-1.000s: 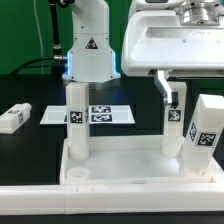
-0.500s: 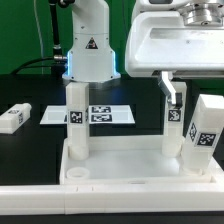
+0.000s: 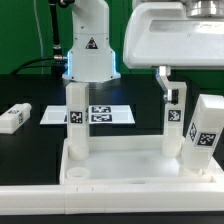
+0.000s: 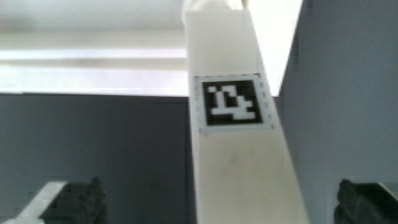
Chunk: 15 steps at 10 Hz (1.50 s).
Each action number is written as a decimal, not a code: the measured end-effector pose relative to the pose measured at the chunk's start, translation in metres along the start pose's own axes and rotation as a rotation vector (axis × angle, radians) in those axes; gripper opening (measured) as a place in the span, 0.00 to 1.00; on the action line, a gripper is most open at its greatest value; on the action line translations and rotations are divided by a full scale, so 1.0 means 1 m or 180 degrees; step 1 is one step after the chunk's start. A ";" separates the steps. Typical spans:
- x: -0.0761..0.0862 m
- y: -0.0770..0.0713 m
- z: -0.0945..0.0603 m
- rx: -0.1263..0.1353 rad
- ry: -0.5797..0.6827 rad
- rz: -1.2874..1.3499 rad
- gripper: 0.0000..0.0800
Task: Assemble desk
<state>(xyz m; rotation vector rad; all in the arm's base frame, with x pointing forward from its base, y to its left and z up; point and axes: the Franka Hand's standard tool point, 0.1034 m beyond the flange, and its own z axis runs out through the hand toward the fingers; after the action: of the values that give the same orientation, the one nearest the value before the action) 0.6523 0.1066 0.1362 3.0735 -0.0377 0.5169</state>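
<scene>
White tray-like top [image 3: 120, 165], raised rim, at front edge of black desk [image 3: 35, 140]. Two tagged square legs [image 3: 76, 125] upright in far corners. Released pincer [image 3: 170, 95], fingers [image 4: 68, 200] straddling tilted leg [image 3: 172, 128] on exterior view's right, not touching. Another leg [image 3: 12, 118] lying near desk's edge at exterior view's left.

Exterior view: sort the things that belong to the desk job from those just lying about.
Job:
- top
- left leg, upright
- middle leg, upright
- right leg, tilted
- lying leg, on the table

Lying about:
- marker board
</scene>
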 end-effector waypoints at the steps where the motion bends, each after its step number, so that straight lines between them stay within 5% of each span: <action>1: 0.002 0.001 -0.001 -0.0006 -0.0161 0.0011 0.81; 5: 0.002 0.015 0.007 -0.0112 -0.1049 0.0083 0.81; 15: 0.008 0.003 0.021 -0.0149 -0.0987 0.0249 0.81</action>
<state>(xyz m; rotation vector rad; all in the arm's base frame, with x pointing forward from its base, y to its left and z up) 0.6666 0.1025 0.1192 3.0828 -0.1735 0.0359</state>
